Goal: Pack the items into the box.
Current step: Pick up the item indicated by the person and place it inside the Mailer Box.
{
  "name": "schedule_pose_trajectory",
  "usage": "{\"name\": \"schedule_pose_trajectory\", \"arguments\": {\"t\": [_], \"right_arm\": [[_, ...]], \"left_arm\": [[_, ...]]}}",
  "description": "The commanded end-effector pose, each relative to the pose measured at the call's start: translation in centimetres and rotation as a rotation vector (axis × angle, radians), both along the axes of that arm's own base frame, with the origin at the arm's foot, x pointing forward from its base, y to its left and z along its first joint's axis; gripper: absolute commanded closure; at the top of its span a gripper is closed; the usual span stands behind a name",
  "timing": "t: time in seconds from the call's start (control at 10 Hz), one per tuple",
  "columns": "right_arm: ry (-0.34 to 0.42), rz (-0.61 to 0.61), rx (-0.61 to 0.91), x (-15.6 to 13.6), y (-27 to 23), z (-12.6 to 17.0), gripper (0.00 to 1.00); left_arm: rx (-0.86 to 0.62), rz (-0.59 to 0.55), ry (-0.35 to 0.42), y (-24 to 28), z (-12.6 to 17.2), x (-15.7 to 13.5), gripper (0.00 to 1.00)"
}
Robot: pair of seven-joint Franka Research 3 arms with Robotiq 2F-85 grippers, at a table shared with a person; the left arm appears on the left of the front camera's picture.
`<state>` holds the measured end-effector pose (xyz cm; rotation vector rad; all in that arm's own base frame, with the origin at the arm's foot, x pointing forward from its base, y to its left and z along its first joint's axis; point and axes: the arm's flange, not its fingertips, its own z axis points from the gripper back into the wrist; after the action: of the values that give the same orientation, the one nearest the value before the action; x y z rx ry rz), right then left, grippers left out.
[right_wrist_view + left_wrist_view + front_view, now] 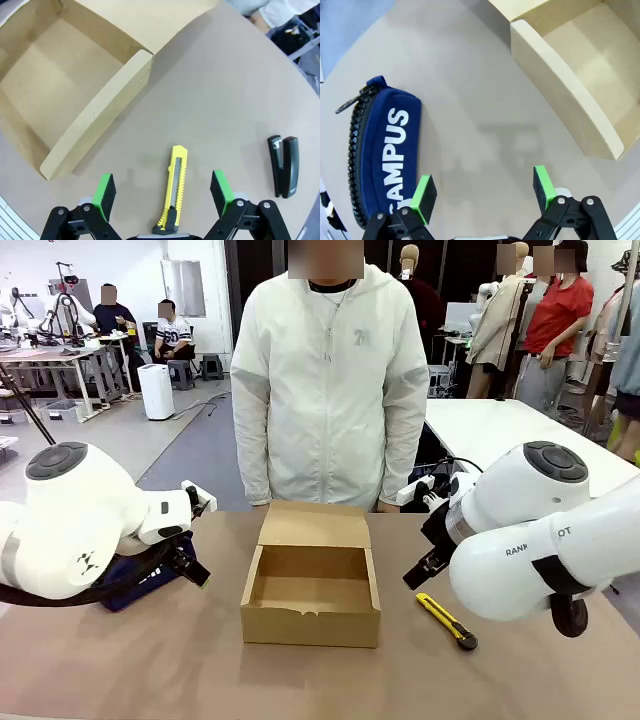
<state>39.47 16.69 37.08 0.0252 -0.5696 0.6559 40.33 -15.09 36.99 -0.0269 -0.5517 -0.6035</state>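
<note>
The box (310, 625) stands open and empty at the middle of the counter (180, 660), its flap back toward the far edge, so the step appears to be the first pick. The pouch (382, 155) lies toward the left edge, off-centre below the wide-open left hand (484, 189). The knife (174, 187) lies toward the right edge under the open, empty right hand (162, 190), with the stapler (285, 165) beyond it; next, a hand should probably descend, straddle its item and close.

Brown counter (200, 660) before me. At its middle stands an open cardboard box (311, 625); to my left lies a navy pouch (385, 150); to my right lie a yellow knife (447, 621) and, near it, a black stapler (284, 166), none touching.
</note>
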Motion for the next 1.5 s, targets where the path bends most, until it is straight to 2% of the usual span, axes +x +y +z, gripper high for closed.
{"name": "schedule_pose_trajectory", "arguments": {"t": [0.0,1.3,1.4], "right_arm": [[0.000,0.000,0.000,0.0,0.0,0.0,0.00],[0.002,0.000,-0.001,0.0,0.0,-0.1,0.00],[0.094,0.038,0.024,-0.4,-0.3,1.2,0.00]], "left_arm": [[0.000,0.000,0.000,0.0,0.0,0.0,0.00],[0.000,0.000,0.000,0.0,0.0,0.0,0.00],[-0.044,-0.054,0.075,0.4,0.4,-1.4,0.00]]}}
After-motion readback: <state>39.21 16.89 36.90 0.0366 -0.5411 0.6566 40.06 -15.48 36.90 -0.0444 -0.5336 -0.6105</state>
